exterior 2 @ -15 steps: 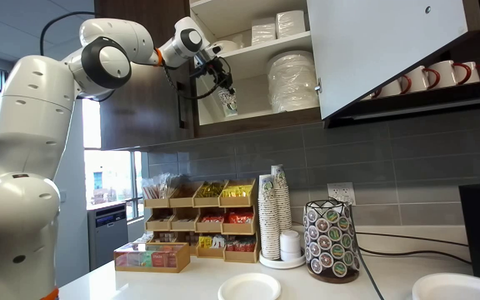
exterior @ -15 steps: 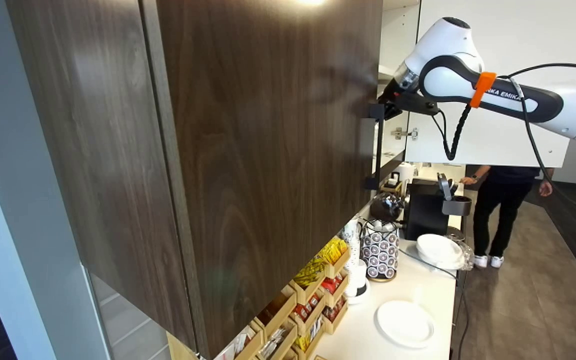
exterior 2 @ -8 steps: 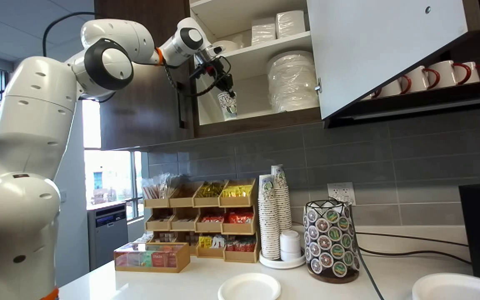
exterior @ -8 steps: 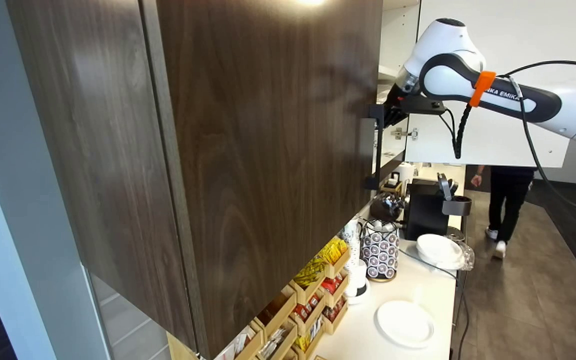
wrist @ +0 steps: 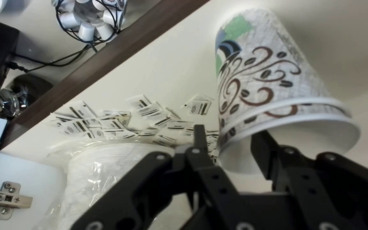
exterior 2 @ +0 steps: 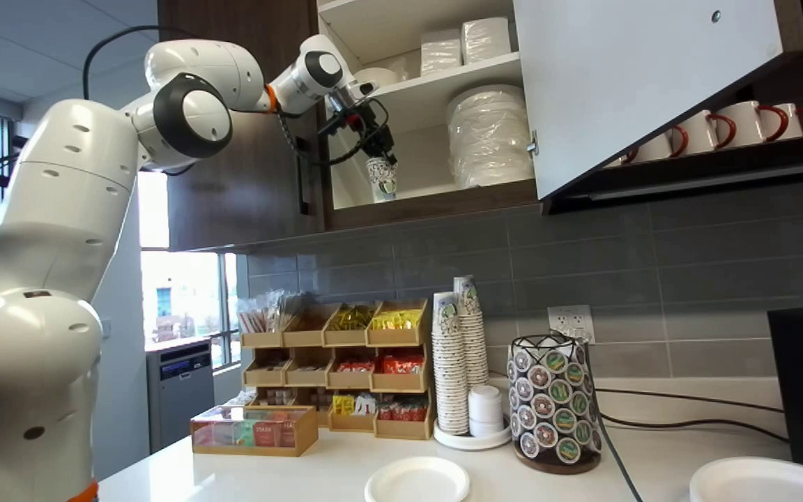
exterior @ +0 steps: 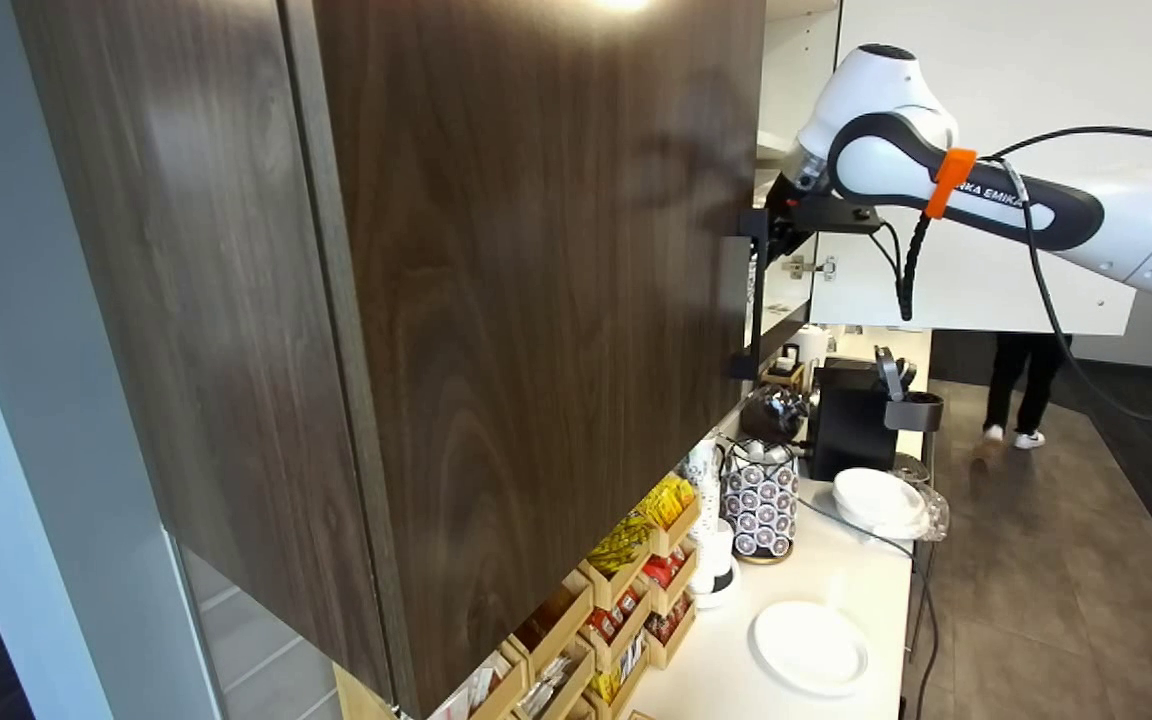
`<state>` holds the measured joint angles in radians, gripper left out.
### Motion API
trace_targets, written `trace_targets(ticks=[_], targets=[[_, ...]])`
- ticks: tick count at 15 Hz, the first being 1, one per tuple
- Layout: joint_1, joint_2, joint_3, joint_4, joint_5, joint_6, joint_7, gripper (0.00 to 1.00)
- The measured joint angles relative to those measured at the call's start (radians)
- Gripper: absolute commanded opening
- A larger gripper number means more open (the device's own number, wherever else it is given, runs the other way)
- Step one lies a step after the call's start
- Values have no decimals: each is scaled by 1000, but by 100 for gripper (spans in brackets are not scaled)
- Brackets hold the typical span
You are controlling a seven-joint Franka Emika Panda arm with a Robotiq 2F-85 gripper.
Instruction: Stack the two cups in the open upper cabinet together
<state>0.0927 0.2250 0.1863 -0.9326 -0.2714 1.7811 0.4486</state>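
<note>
Sitting one inside the other, the two cups [wrist: 260,73] are in the open upper cabinet [exterior 2: 436,206], below the shelf [exterior 2: 443,78], mouth toward my gripper [wrist: 229,135]; in the wrist view two rims show close together. I have my fingers [wrist: 200,143] parted with the cup wall between them: one stands outside the rim across a visible gap, the other lies at or within the mouth, how deep I cannot tell. Beside the cups, loose packets [wrist: 200,107] lie near a plastic-wrapped white stack [exterior 2: 491,139]; their dark print is too small for me to read. In an exterior view my arm [exterior 2: 60,202] climbs from the lower left, folds at the elbow and reaches across, its wrist tipped down into the cabinet. My forearm [exterior: 1056,215] reads "NKA EMIKA" beside an orange strap [exterior: 953,183], and "ch" shows low on the arm at the view's edge. On the counter [exterior 2: 290,481] below, tall cup stacks [exterior 2: 452,376] stand next to a rack of pods [exterior 2: 555,411], whose lid labels I cannot make out. A person [exterior: 1021,375], visible as legs and white shoes, stands beyond.
</note>
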Motion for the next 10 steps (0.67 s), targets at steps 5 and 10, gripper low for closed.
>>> trace_targets(ticks=[5, 10], targets=[[-10, -13, -7, 49, -3, 2, -3, 100], [-54, -101, -9, 47, 57, 11, -138, 100]])
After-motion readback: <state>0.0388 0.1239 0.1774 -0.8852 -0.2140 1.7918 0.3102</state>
